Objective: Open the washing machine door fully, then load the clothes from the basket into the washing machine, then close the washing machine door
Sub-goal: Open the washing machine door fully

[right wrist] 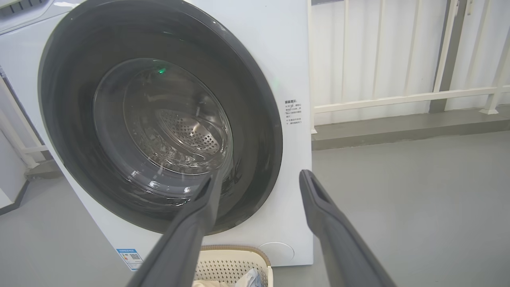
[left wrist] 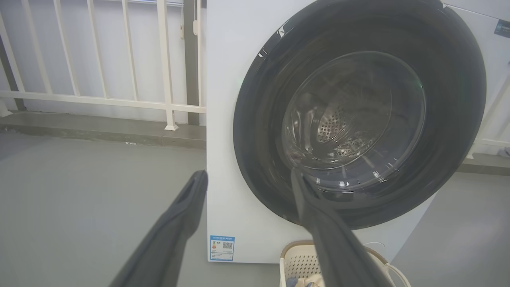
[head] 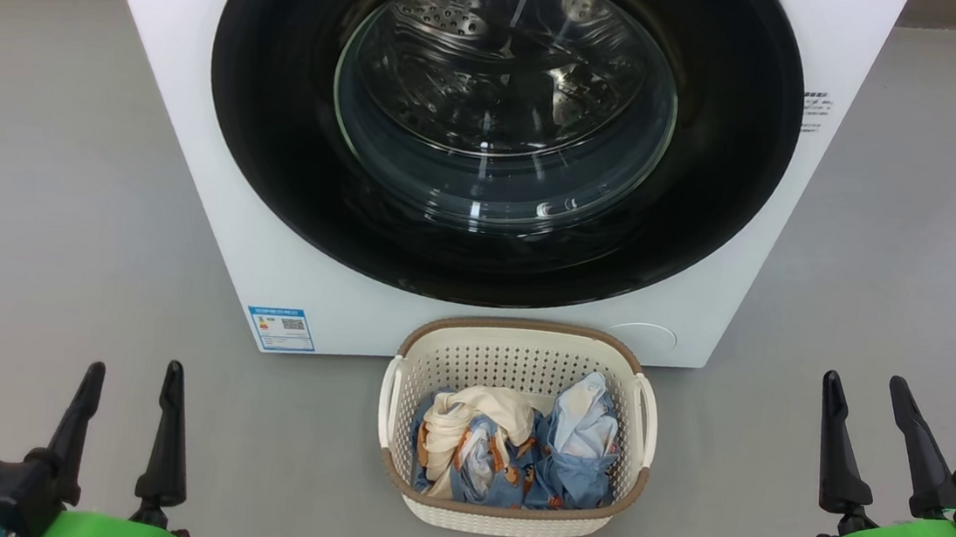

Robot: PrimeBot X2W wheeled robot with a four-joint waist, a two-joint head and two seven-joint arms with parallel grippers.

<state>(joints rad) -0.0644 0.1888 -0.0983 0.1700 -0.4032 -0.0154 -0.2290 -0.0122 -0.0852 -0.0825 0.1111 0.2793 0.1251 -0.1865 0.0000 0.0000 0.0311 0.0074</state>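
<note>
The white washing machine (head: 217, 156) stands ahead with its round black door (head: 283, 109) shut flat against the front; the steel drum shows through the glass bowl. The cream basket (head: 523, 347) sits on the floor right in front of it and holds the clothes (head: 512, 456), blue bear-print fabric with cream and pale blue pieces. My left gripper (head: 133, 376) is open at the lower left, well left of the basket. My right gripper (head: 865, 386) is open at the lower right. Both are empty, pointing toward the machine (left wrist: 239, 119) (right wrist: 287, 59), door (left wrist: 259, 119) (right wrist: 67, 99).
Grey floor (head: 57, 175) spreads on both sides of the machine. A white railing (left wrist: 99, 99) on a low kerb runs behind it on the left, and the railing (right wrist: 398, 97) continues on the right. A blue label (head: 281, 328) is on the machine's lower front.
</note>
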